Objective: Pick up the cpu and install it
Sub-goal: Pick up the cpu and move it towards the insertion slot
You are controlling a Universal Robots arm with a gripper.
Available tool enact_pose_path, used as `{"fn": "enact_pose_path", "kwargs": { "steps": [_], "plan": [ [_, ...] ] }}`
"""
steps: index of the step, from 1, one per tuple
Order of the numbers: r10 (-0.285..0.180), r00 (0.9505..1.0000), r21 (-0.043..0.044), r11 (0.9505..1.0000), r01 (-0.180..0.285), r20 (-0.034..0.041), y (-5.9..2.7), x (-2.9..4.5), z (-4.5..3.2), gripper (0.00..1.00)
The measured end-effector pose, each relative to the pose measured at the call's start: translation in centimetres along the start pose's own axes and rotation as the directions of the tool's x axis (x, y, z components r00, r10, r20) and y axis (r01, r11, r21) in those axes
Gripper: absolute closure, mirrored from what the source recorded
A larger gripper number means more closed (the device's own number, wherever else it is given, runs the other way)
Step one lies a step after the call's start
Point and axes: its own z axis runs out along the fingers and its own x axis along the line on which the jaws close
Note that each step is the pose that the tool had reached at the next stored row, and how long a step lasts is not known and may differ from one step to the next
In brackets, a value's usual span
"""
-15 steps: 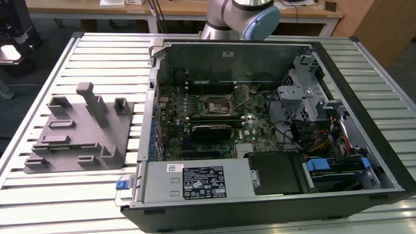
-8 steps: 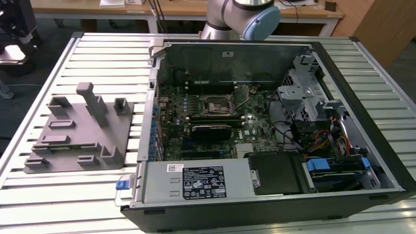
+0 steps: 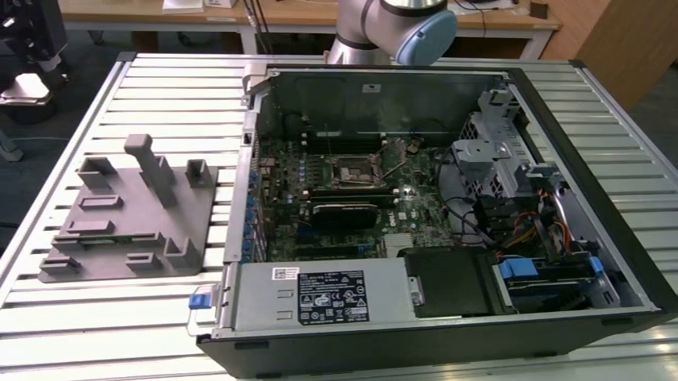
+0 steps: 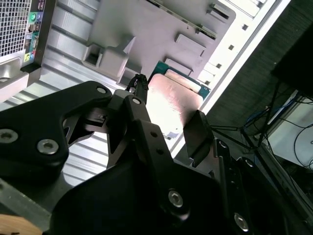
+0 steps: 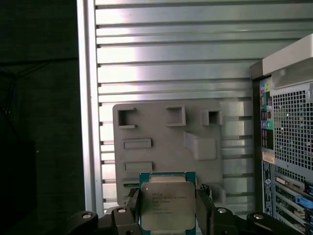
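While my gripper (image 5: 167, 199) pinches the cpu (image 5: 167, 206) by its edges, well above the grey fixture block (image 5: 161, 142) beneath the hand, I judge pickup done and installation in the socket (image 3: 353, 168) not yet done.

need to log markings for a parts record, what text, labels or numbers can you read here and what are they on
None can be quoted.
the cpu, clamped in the gripper: lines of print on its metal top, too small to read.
power supply label: print and symbols, too small to read.
small white sticker above it: unreadable.
rear-panel sticker on the computer: unreadable.
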Motion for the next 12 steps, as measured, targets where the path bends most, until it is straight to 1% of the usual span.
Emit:
{"fn": "enact_pose_path", "kwargs": {
  "steps": [12],
  "plan": [
    [0.0, 1.0, 0.0, 1.0, 0.0, 0.0001, 0.05, -0.82, 0.01, 0.46]
  ]
}}
